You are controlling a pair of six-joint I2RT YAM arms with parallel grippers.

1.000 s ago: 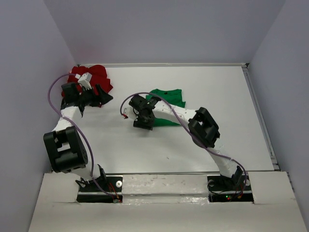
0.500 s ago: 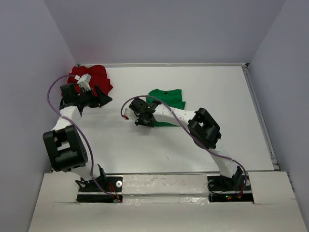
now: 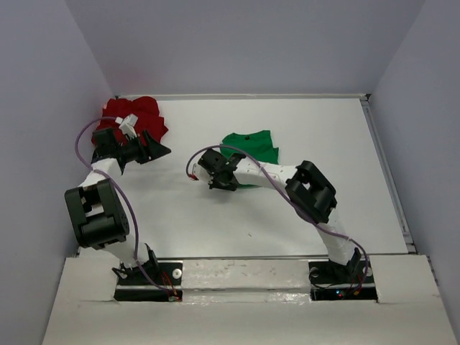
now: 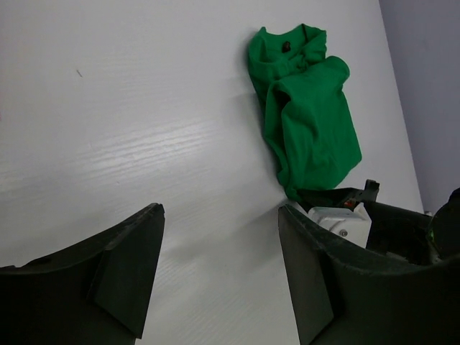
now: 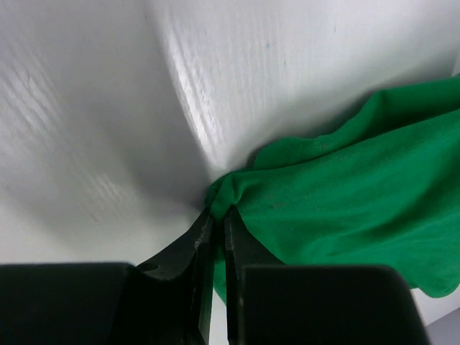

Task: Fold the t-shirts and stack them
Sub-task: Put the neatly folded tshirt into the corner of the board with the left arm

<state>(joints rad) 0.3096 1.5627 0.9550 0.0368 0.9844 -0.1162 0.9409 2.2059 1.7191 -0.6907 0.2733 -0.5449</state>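
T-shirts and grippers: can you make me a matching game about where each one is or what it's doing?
Things:
1. green t-shirt
2. red t-shirt
3. left gripper
4. right gripper

Places or states:
a. open, holding nothing
b. crumpled in the far left corner of the table
c. shut, pinching a bit of shirt
d. lying near the middle of the table

Right pairs: 1-d, 2-b, 3-a, 4-c.
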